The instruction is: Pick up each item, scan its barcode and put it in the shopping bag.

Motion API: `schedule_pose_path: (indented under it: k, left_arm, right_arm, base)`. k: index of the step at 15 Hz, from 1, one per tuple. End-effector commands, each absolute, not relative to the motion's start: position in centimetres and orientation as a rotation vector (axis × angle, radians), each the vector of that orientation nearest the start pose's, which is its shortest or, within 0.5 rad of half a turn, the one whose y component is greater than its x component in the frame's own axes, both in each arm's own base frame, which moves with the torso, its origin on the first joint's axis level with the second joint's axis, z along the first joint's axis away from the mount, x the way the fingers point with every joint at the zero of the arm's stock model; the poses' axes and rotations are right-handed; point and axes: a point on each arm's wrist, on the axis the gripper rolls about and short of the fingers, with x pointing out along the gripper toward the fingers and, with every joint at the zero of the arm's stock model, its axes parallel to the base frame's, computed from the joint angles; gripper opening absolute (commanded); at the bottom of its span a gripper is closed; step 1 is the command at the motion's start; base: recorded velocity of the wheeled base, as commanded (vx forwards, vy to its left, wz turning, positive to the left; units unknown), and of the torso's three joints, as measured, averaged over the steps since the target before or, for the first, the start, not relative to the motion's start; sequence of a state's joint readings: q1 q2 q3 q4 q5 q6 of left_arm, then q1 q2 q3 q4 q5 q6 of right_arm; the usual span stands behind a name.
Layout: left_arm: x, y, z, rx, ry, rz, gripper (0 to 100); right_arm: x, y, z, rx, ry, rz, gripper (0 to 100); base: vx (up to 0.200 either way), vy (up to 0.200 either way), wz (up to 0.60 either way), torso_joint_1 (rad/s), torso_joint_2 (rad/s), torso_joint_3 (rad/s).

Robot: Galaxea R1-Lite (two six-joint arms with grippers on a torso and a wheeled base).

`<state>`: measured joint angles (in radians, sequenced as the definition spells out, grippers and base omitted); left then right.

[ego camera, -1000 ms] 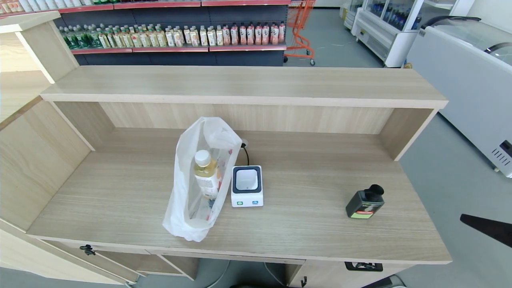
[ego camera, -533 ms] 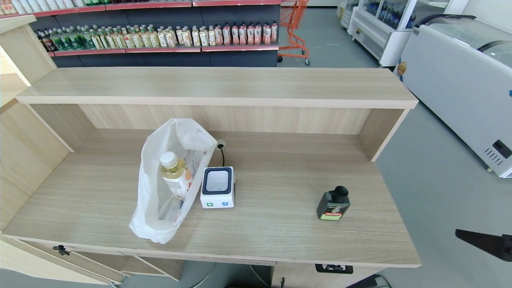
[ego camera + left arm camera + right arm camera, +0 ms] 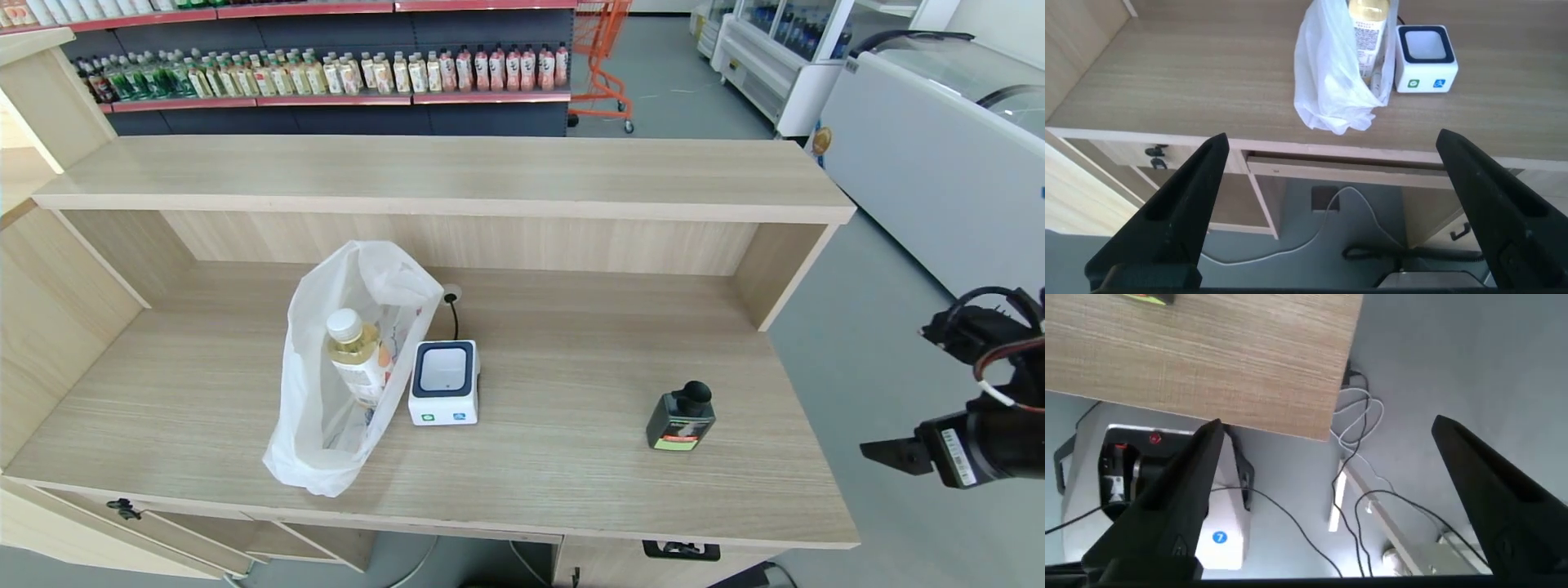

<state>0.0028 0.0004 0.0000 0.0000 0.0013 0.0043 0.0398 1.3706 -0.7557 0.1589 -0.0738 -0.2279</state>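
1. The small dark bottle [image 3: 681, 416], black-capped, is standing upright on the bench [image 3: 571, 482], near the right front corner and well apart from the barcode scanner [image 3: 443, 381]. It is not yet scanned or bagged.
2. The right gripper [image 3: 1327, 423] is hanging just beyond the bench's right edge, its fingers spread wide and holding nothing. The left gripper [image 3: 1333, 137] is hovering off the front edge, its fingers equally wide and empty.
3. Hazard: the bottle is squat with a narrow neck. An off-centre closing is likely to be tipping it, or pushing it toward the nearby front edge.
4. Hazard: the right arm is coming in from the side, so too low a path risks striking the bench edge.
5. Hazard: the thin white shopping bag [image 3: 304, 425] is slumping just beside the scanner, with a tea bottle [image 3: 356, 359] already inside. A careless drop could be snagging its rim or pulling it over.
6. Room: open bench is lying between scanner and bottle. The raised back ledge [image 3: 441, 175] and right side wall [image 3: 784, 269] are bounding movement rearward.
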Motion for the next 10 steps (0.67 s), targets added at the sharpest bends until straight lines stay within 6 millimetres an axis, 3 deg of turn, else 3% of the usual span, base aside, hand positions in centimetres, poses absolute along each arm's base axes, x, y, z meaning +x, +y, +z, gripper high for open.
schedule_pose_path:
  k: [1, 4, 5, 7, 10]
  left_arm:
    - [-2.3, 0.0, 7.5, 0.005, 0.000, 0.005, 100]
    - [-2.3, 0.0, 7.5, 0.005, 0.000, 0.005, 100]
    - [-2.3, 0.0, 7.5, 0.005, 0.000, 0.003, 100]
    - [-2.3, 0.0, 7.5, 0.005, 0.000, 0.005, 100]
    - [-2.3, 0.0, 7.5, 0.005, 0.000, 0.005, 100]
  right_arm:
    - [23.7, 2.4, 15.9, -0.295, 0.854, 0.190, 100]
    - [24.4, 3.0, 15.4, -0.370, 0.862, 0.264, 100]
    - [25.3, 3.5, 14.6, -0.477, 0.835, 0.393, 100]
    - [26.5, 3.8, 13.7, -0.560, 0.792, 0.458, 100]
    - [27.7, 5.5, 13.0, -0.558, 0.739, 0.553, 100]
  base:
    - [0.000, 0.000, 0.00, 0.000, 0.00, 0.000]
    - [0.000, 0.000, 0.00, 0.000, 0.00, 0.000]
    - [0.000, 0.000, 0.00, 0.000, 0.00, 0.000]
    - [0.000, 0.000, 0.00, 0.000, 0.00, 0.000]
    - [0.000, 0.000, 0.00, 0.000, 0.00, 0.000]
